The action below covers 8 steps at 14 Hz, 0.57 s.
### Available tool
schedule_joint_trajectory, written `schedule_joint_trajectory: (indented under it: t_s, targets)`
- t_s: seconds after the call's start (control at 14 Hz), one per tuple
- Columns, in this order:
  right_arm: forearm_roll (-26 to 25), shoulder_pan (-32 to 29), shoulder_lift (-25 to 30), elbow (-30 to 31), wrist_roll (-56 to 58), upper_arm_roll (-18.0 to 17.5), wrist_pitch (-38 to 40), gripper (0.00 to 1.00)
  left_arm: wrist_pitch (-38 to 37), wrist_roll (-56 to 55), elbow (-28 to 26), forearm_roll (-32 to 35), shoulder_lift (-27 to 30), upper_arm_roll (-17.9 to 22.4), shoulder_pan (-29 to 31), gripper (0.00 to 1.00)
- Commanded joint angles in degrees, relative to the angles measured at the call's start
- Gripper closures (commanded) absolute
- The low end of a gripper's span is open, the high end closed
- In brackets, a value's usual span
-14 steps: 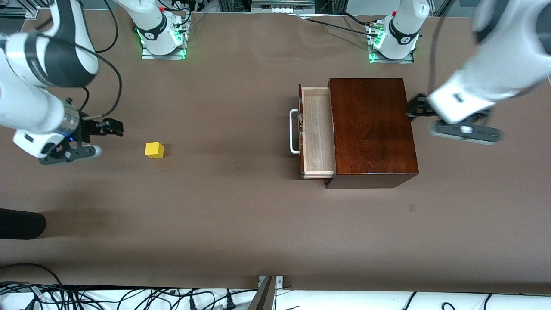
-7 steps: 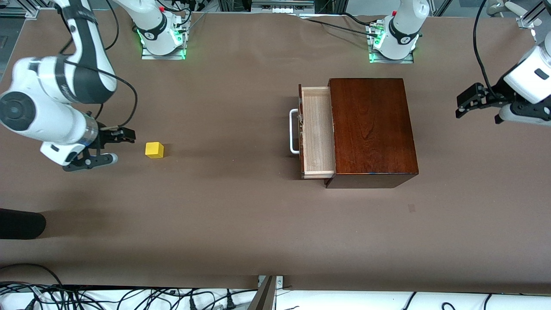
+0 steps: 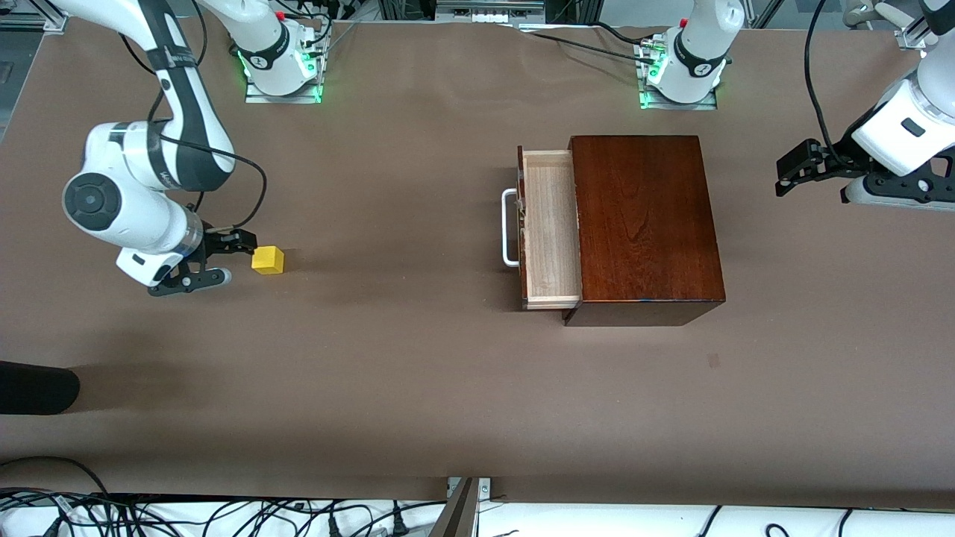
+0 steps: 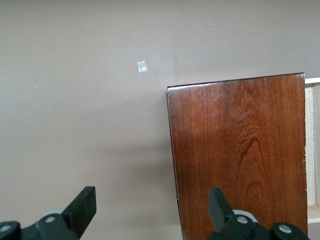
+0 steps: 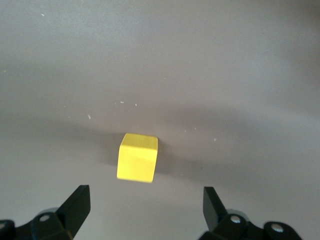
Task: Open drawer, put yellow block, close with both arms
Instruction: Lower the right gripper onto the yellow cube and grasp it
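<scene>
The yellow block (image 3: 268, 259) sits on the table toward the right arm's end; it also shows in the right wrist view (image 5: 137, 157). My right gripper (image 3: 237, 245) is open and still well above the table, short of the block, which lies ahead of its spread fingers. The drawer (image 3: 550, 229) stands pulled out of the dark mahogany box (image 3: 643, 224), its white handle (image 3: 509, 227) facing the right arm's end. My left gripper (image 3: 789, 173) is open and empty, in the air past the box's back end. The box top shows in the left wrist view (image 4: 240, 155).
A small pale mark (image 3: 714, 361) lies on the brown table nearer the front camera than the box. A black object (image 3: 37, 388) pokes in at the table's edge. Cables run along the front edge.
My right gripper has moved toward the yellow block and is still well above the table. My left gripper drew away from the box's back end and has since shifted slightly toward it.
</scene>
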<state>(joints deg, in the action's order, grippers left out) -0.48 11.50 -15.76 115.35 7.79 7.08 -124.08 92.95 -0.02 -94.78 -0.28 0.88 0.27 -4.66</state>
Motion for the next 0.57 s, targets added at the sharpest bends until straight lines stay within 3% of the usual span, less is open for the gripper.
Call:
schedule_joint_trajectory:
  t_s: [0.0,0.36,0.5]
  targets:
    - [1.97,-0.16,-1.54,4.08,0.21,-0.05,-7.38,0.00,-0.22,-0.94,-0.32,0.10,0.35,-0.19,-0.26,0.00]
    - [2.42,-0.16,-2.35,9.88,-0.49,-0.14,-16.61,0.00,-0.13,-1.21,-0.32,1.25,0.26,-0.19,-0.26,0.00]
    - [3.55,-0.16,-2.70,10.07,-0.50,-0.14,-16.89,0.00,-0.05,-1.21,-0.32,1.25,0.26,-0.19,-0.26,0.00]
